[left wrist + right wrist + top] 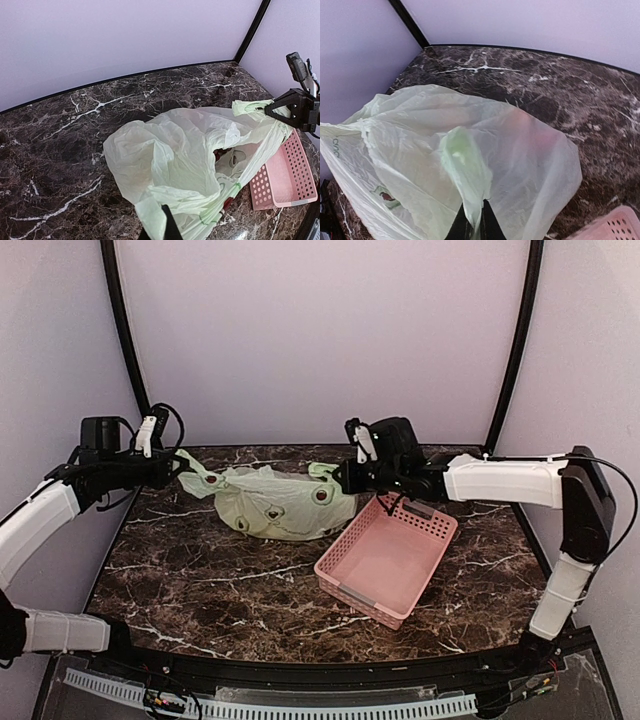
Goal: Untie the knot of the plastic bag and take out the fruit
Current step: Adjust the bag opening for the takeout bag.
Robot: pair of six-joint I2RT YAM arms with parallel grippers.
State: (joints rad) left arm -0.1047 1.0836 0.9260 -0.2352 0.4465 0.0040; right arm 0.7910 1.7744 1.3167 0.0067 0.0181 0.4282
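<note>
The pale green plastic bag (283,502) lies stretched between my two grippers at the back of the table. My left gripper (180,468) is shut on its left handle loop (200,478). My right gripper (340,478) is shut on the right handle loop (322,472). The loops are held apart and no tied knot shows. In the left wrist view my gripper (165,225) pinches plastic and the bag (180,150) gapes open with something dark red (220,154) inside. In the right wrist view my gripper (474,225) clamps the handle (462,160); the fruit shows only as a pink tint (535,135).
The pink slotted basket (388,558) stands right of the bag, under my right arm, flat on the table and turned at an angle. It also shows in the left wrist view (285,180) and the right wrist view (615,225). Curved black frame bars stand at both back corners.
</note>
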